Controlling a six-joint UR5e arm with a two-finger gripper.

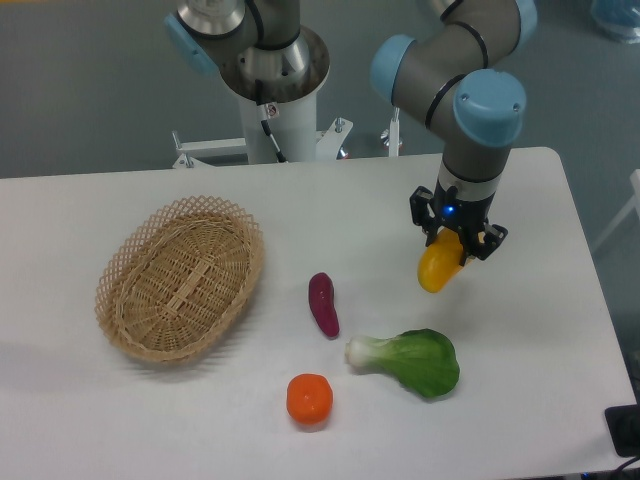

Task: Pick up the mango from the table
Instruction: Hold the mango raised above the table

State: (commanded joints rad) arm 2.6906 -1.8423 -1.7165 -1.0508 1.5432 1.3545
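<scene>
Pincer clenched on the mango — apparently clear of the table; next, probably just a steady hold.

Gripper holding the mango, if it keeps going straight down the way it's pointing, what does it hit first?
Probably bare table. The gripper points down with the mango below it; the bok choy seems off that line, though depth is unclear.

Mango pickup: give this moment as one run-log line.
pincer: shut on mango | mango: held above table | basket: empty
</scene>
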